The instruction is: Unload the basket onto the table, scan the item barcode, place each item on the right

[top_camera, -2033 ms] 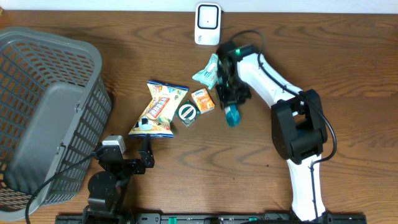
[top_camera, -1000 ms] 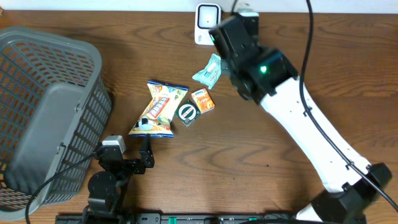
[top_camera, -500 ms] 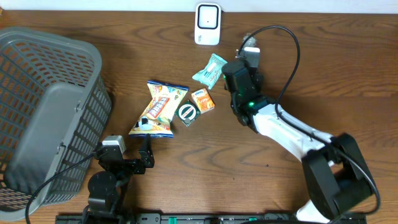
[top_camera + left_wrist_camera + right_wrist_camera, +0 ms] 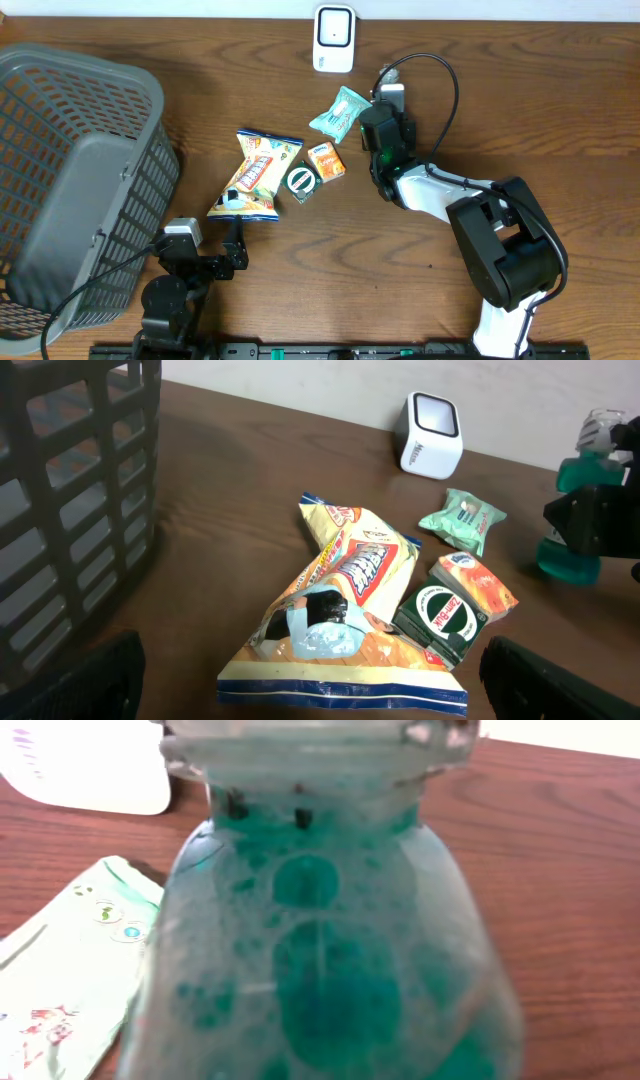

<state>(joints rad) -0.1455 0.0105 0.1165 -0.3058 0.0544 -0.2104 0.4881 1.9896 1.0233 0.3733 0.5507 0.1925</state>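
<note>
- Left jaws stand wide apart and hold nothing, parked at the lower left of the overhead view. A dark fingertip (image 4: 80,685) fills each lower corner of the left wrist view.
- A grey basket (image 4: 150,170) takes up the far left of the wooden surface (image 4: 330,280).
- Near the centre lie a snack bag (image 4: 258,175) and a dark green packet (image 4: 301,181) that touches an orange packet (image 4: 326,161). A mint pouch (image 4: 337,113) lies just above them.
- The white scanner (image 4: 333,38) stands at top centre, its window facing down the frame.
- Right jaws are closed partway on the teal bottle (image 4: 330,950), which fills the right wrist view. From the left wrist it shows at the right edge (image 4: 572,550), low over the surface; whether it touches I cannot tell.
- Two seconds ago the bottle was lower in the frame, beside the orange packet. Since then the right arm (image 4: 440,195) swept up by the scanner and has drawn back to its lower right, next to the mint pouch.
- The bottle has probably passed the window, but nothing shows a read. It now sits off to the scanner's side, so its label likely still needs turning toward the window.
</note>
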